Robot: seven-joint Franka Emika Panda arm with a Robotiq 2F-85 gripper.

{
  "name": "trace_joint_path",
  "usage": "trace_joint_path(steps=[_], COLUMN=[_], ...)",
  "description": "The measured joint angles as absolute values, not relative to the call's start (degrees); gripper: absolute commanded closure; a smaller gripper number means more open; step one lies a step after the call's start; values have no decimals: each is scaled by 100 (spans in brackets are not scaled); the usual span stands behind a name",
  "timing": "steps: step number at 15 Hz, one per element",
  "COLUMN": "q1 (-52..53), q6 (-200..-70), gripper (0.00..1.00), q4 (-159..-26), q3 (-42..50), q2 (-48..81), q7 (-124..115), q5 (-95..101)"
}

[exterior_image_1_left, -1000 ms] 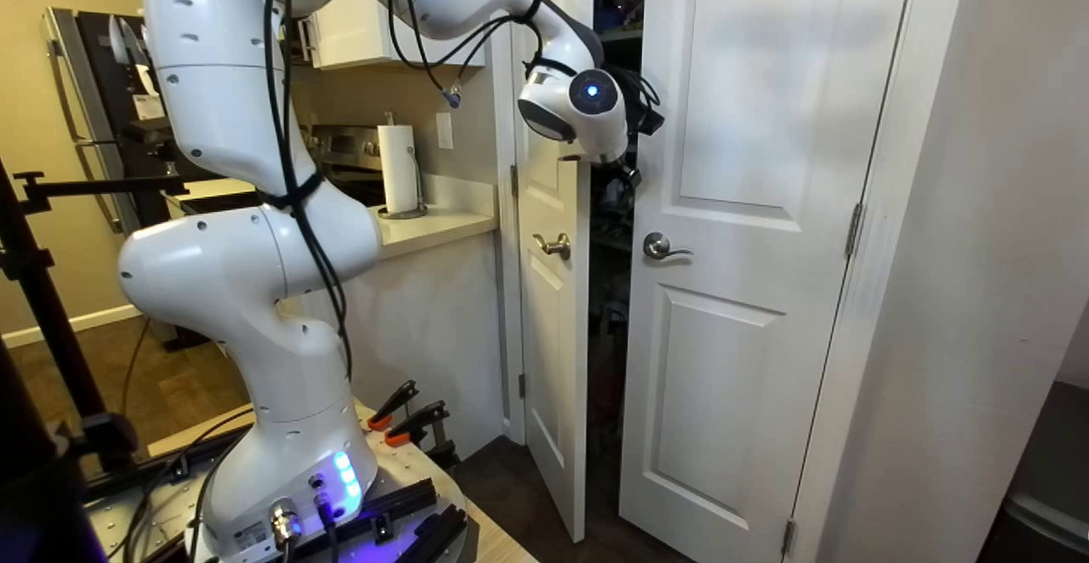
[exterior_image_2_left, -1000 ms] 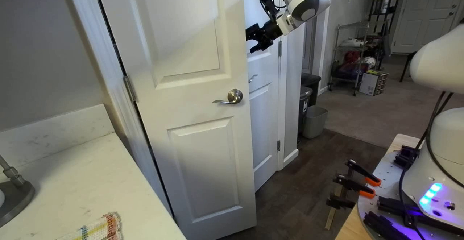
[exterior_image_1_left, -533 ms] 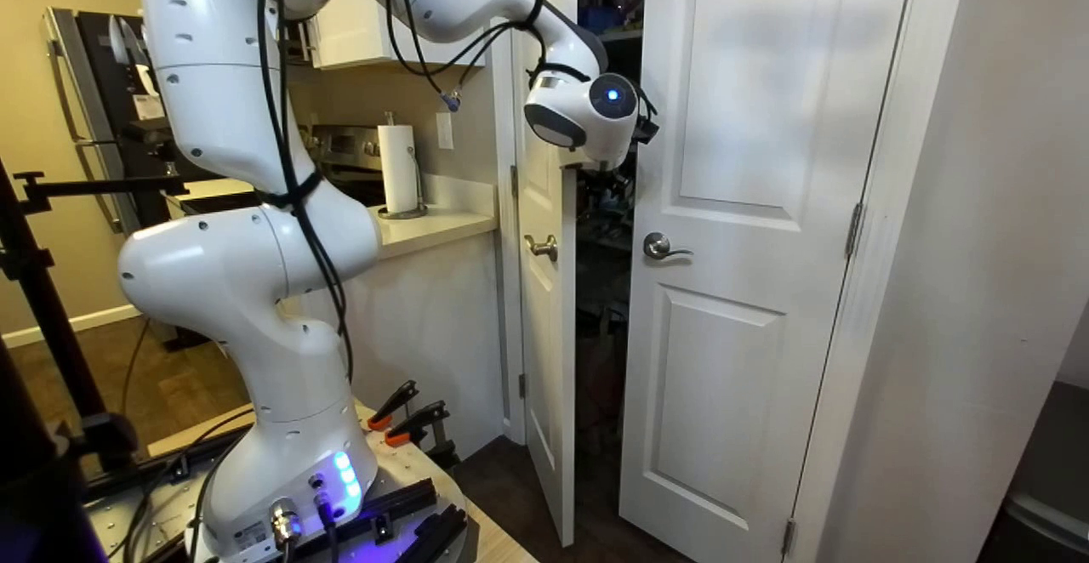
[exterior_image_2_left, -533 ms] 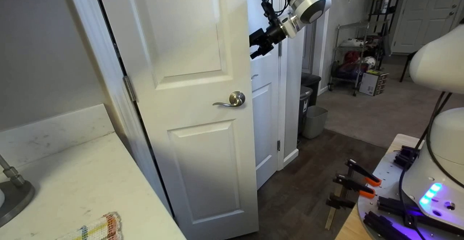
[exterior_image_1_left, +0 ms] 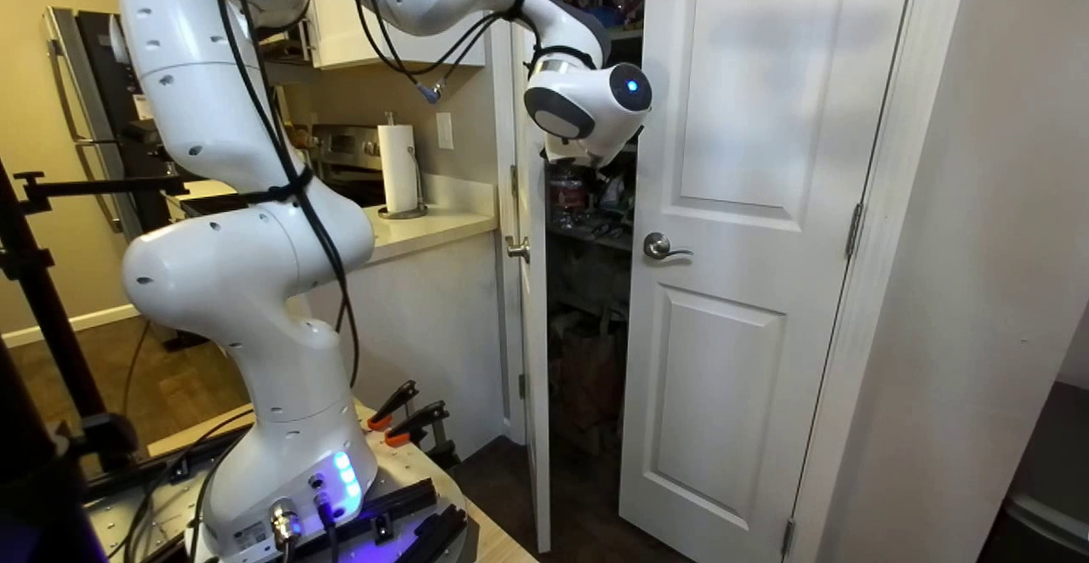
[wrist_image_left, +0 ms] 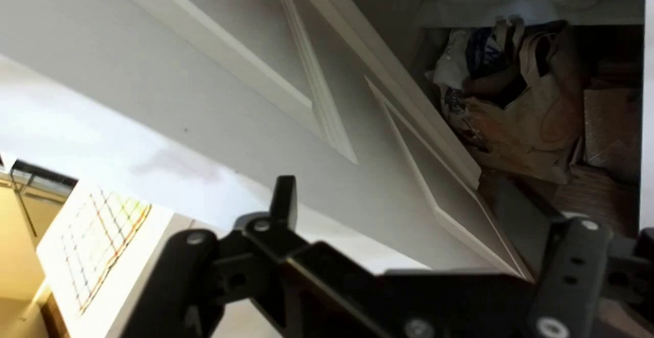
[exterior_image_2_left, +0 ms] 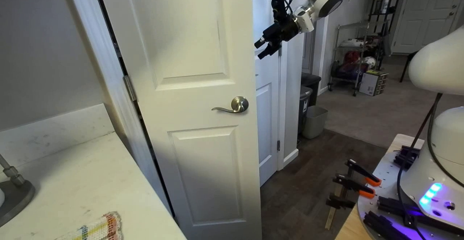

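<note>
White panelled door (exterior_image_2_left: 195, 102) bears a silver lever (exterior_image_2_left: 239, 104).

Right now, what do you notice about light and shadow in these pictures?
Wrist view: the cloth looks washed out, the paper bag lies in deep shadow. In an exterior view, soft shadows fall on the nearer door; in both exterior views, the base lights glare.
</note>
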State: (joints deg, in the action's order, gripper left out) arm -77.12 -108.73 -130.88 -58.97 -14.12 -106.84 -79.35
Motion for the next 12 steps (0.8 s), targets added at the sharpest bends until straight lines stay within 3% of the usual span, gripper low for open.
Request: trace_joint_path(steps=[6,12], q1=[-5128,-2807], q6=[-10699,-11859], gripper=[0,0], q4=[-13637,-13844], q3=[-3200,-1317], q2=[-1744,-1733], q7=[-10684,-10684], q5=[-7242,-7130])
